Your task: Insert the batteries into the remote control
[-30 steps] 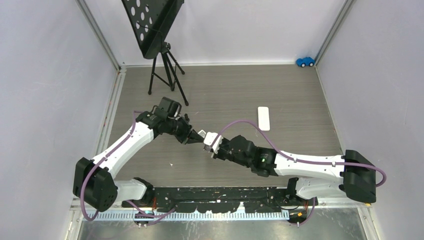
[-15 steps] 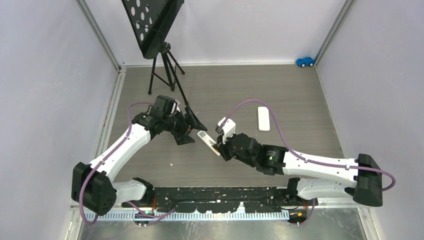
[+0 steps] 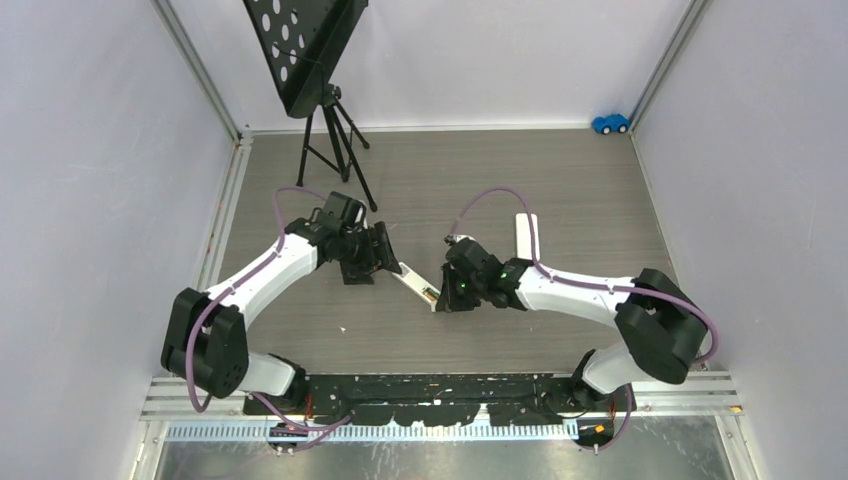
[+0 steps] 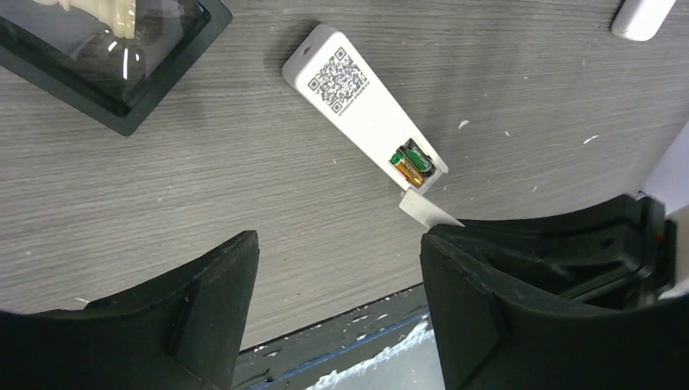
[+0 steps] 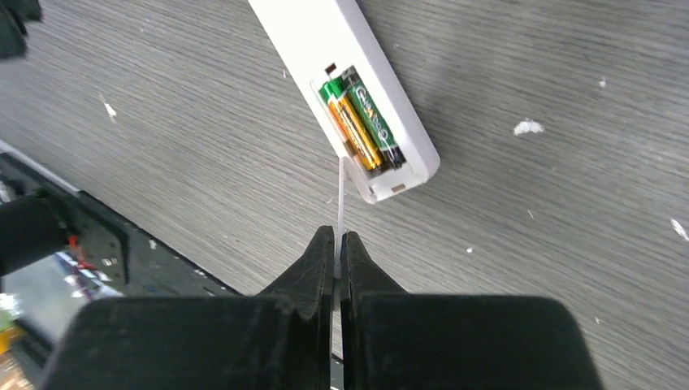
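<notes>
The left pincer [image 4: 335,268] had let go of the remote [image 4: 357,101] and stood spread. The slim white remote now lay on the grey wood-grain table [image 4: 203,179], two batteries [image 5: 361,122], green and gold, in its open compartment. The right pincer [image 5: 336,244], pressed together, pinched the thin white cover [image 4: 426,209].

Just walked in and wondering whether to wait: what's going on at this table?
The remote lies back up on the table, its compartment open with two batteries seated inside. The right fingers are pinched shut on a thin white piece, likely the battery cover, at that open end. The left fingers hang open above, holding nothing.
</notes>
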You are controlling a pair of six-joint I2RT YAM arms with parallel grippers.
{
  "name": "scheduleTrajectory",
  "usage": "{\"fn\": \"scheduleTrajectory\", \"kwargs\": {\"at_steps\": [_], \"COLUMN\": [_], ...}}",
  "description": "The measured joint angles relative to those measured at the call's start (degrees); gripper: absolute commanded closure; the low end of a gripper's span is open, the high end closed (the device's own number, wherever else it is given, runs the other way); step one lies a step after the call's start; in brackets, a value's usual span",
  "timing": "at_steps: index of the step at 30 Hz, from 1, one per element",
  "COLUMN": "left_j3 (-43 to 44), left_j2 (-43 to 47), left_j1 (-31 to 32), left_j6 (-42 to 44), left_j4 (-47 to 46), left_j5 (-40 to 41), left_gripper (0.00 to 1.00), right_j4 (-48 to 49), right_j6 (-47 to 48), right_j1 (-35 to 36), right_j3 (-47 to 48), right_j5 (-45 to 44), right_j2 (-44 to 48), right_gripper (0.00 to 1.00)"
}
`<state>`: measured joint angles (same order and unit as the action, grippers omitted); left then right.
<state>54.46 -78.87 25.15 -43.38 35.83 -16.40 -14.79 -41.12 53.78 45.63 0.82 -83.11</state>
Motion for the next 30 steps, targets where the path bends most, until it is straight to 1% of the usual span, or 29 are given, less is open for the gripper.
{"fn": "scheduleTrajectory", "kwargs": {"at_steps": [2,5,9,18,24,27,30], "left_j3": [0.0,0.0,0.0,0.2,0.1,-0.1,-0.6], "left_j2": [-0.7,-2.1,-4.4,-8.3,-8.3,-8.3,-8.4], "left_j1": [0.0,0.0,0.0,0.0,0.0,0.0,0.0], "left_j6": [1.0,2.2,3.2,3.6,3.6,3.6,3.6], "left_j4": [0.0,-0.2,-0.5,-2.4,-5.7,-7.2,-8.2], "left_j5": [0.2,0.5,0.6,0.3,-0.2,-0.3,-0.3], "left_gripper": [0.26,0.26,0.26,0.28,0.33,0.37,0.39], "right_j4": [1.1,2.5,2.6,2.4,2.2,3.7,7.5], "right_j6": [-1.6,-3.2,-3.9,-4.3,-2.5,-3.3,-5.9], "right_j1": [-2.6,-4.3,-5.3,-10.0,-15.1,-17.2,-18.6], "right_j3": [0.1,0.8,1.5,1.7,1.7,1.7,1.5], "right_j5": [3.7,8.2,10.8,12.5,22.9,25.9,27.8], "right_j2": [-1.4,-4.0,-7.0,-6.8,-5.0,-3.1,-3.0], "right_gripper": [1.0,1.0,1.0,1.0,1.0,1.0,1.0]}}
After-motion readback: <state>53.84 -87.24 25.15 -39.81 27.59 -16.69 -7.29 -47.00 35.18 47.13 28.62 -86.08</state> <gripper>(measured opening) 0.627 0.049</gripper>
